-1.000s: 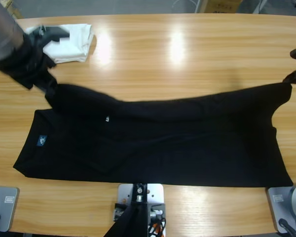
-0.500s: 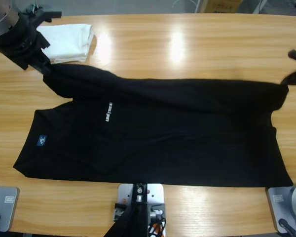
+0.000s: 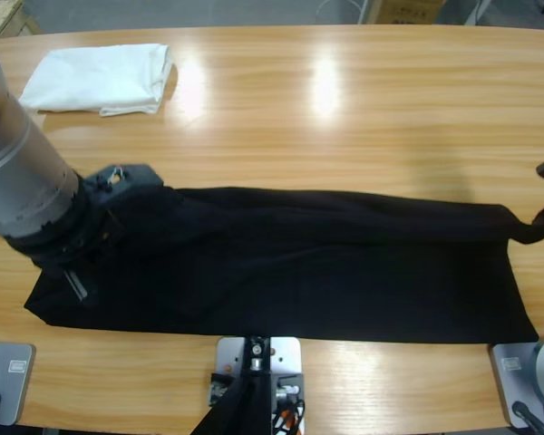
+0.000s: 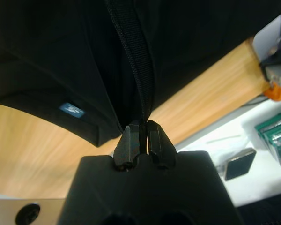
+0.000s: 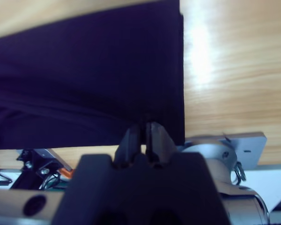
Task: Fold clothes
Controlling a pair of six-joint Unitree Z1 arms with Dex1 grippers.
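Observation:
The clothes, a black shirt, lie in a long band across the front of the table, the far half laid over the near half. My left gripper sits low over the shirt's left end. In the left wrist view it is shut on a ribbed black edge, with a small blue label on the layer beneath. My right gripper is at the table's right edge. In the right wrist view it is shut on the shirt's corner.
A folded white garment lies at the back left of the wooden table. The left arm's silver forearm crosses above the shirt's left end. In the left wrist view, small items sit below the table's front edge.
The left gripper has swung from the back left, near the white garment, toward the front, drawing the shirt's far edge over its near half. White lettering is now covered. The right gripper followed forward.

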